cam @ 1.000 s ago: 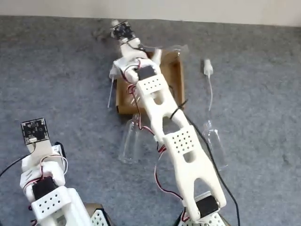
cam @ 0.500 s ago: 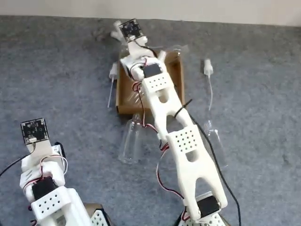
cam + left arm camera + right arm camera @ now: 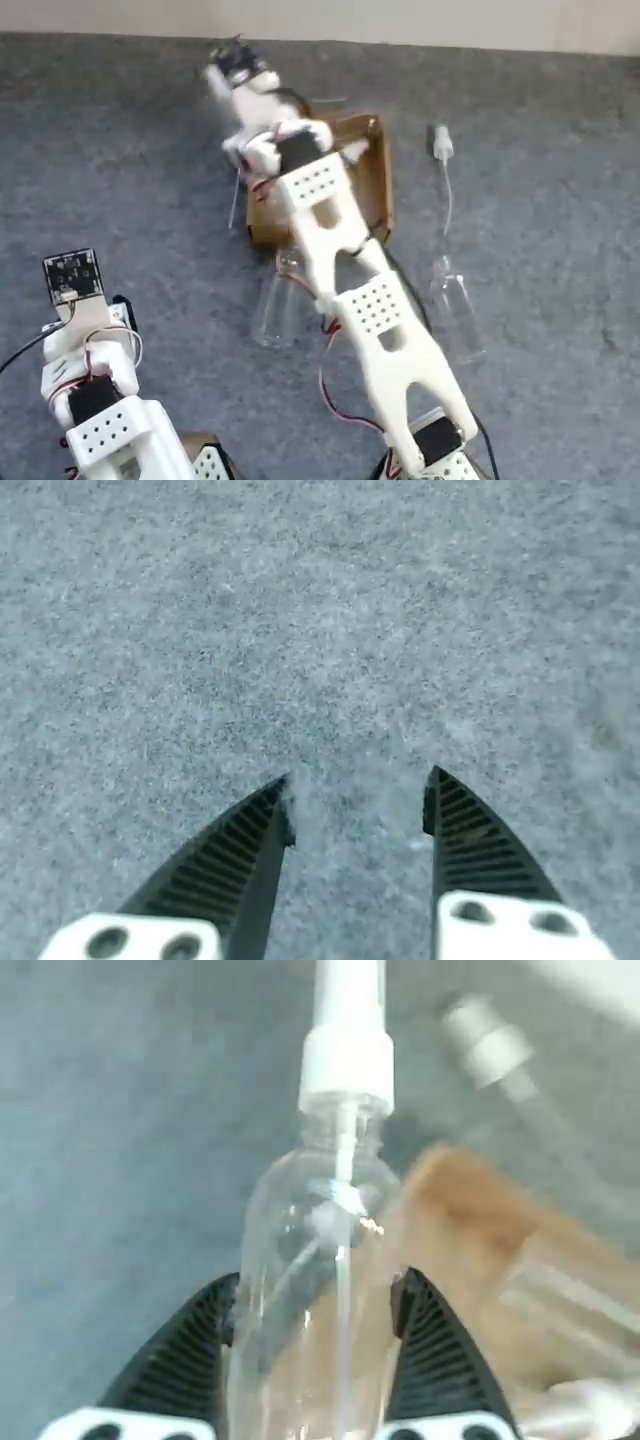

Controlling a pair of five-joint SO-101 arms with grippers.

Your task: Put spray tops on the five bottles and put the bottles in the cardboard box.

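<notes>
The right gripper (image 3: pixel 318 1295) is closed around a see-through plastic bottle (image 3: pixel 310 1210), with its black ridged jaws hugging the round sides. A white spray top (image 3: pixel 347 1055) is already on it. In the high view this arm reaches to the upper middle of the frame, by the brown cardboard box (image 3: pixel 378 185). The left gripper (image 3: pixel 360 785) is partly open and holds nothing, over fuzzy grey carpet (image 3: pixel 300 600). I think lots is left: a bare bottle (image 3: pixel 272 305) lies below the box, a second bare bottle (image 3: pixel 455 315) lies lower right, and a loose top (image 3: pixel 441 143) with a thin tube lies right of the box
</notes>
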